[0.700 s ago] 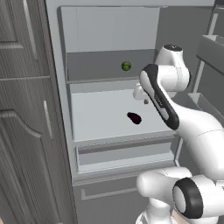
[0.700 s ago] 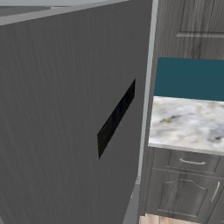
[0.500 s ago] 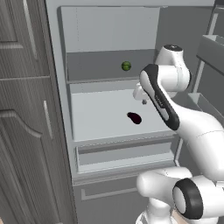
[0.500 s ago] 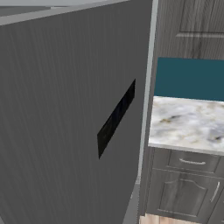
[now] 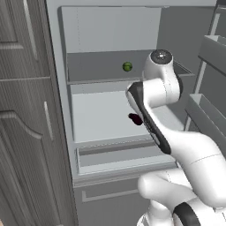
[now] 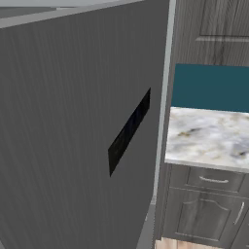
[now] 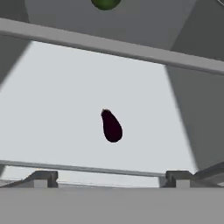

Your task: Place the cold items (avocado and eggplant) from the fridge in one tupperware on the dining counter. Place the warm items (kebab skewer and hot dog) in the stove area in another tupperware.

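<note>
Fridge (image 5: 57, 88), open, contents and surroundings:
- Upper shelf (image 5: 106, 79): avocado (image 5: 127, 66) resting on it, toward the front.
- Lower shelf (image 7: 57, 109), directly beneath: eggplant (image 7: 111, 126) lying on it near the middle, below the avocado (image 7: 105, 3).
- Drawer (image 5: 119, 154): under the lower shelf.
- Fridge door (image 6: 78, 126): swung out to the right of the fridge.
- Counter (image 6: 209, 136): right of that door, cabinets (image 6: 204, 214) beneath it.

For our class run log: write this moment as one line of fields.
phase: reaching into fridge | gripper: open, empty | dark purple eggplant: middle shelf, untouched | round green avocado: shelf above
</note>
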